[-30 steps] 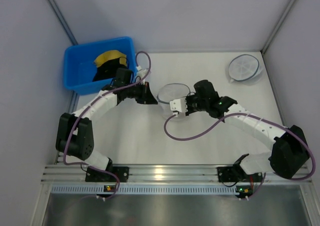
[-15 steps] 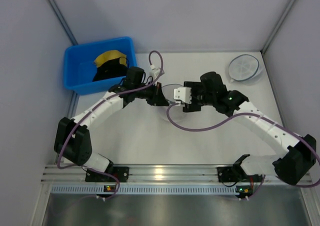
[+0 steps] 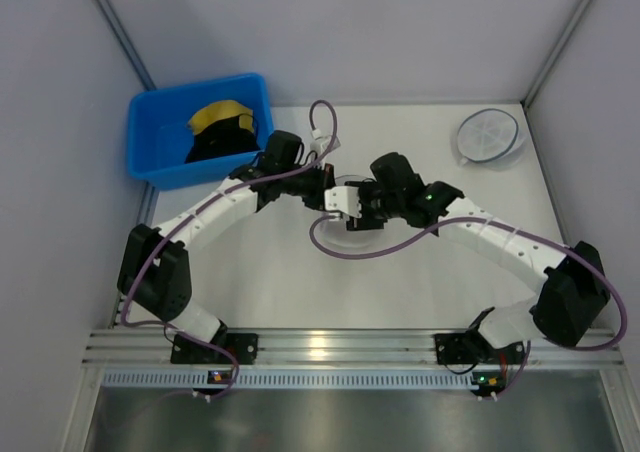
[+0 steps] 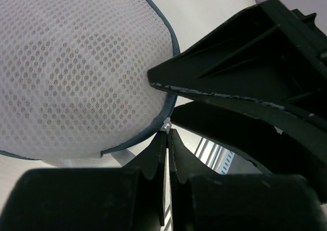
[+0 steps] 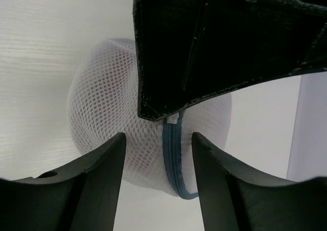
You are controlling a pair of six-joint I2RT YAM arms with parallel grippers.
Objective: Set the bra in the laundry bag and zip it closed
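Laundry bag (image 4: 76, 72) zipper (image 5: 171, 162) looked nearly closed; bra not visible. Left hand (image 4: 167, 136) clamped on zipper pull (image 5: 173, 119); right hand (image 5: 158, 141) stood right beside it, empty.

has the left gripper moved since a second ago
Yes, the left gripper has shifted away from the blue bin, toward the table's middle.

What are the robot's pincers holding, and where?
The left pincer pinches the laundry bag by its white zipper tab. The right pincer is open, holding nothing.
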